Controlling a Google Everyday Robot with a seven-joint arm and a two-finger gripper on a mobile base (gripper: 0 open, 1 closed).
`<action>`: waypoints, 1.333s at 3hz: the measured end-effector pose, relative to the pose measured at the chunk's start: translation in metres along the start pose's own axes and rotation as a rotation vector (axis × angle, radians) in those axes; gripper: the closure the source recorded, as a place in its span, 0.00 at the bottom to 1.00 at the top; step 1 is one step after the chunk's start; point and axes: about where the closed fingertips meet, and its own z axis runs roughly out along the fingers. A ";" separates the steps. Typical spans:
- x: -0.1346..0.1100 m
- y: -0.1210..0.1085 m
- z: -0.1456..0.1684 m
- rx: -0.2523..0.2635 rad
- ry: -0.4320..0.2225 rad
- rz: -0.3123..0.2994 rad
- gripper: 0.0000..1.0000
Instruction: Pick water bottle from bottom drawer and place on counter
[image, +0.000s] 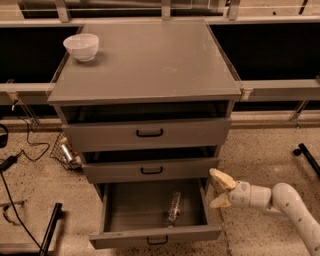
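One camera view is showing the whole scene. Two pale fingers (223, 179) of the gripper (220, 190) are standing apart and empty, hovering just outside the right wall of the open bottom drawer (155, 235). The water bottle (174, 206) is lying on its side on the drawer floor, left of the fingers and apart from them. The counter (150, 65) is sitting well above the fingers, carrying a white bowl (81, 46) at its far left corner. Being thin clear plastic, the bottle is probably light, crushable and somewhat slippery, so a gentle grip across its mid-body is looking safest.
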 end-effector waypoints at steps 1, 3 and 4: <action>0.005 0.006 -0.001 -0.070 0.034 -0.124 0.00; 0.009 0.018 0.007 -0.349 0.065 -0.252 0.00; 0.010 0.023 0.012 -0.499 0.086 -0.285 0.00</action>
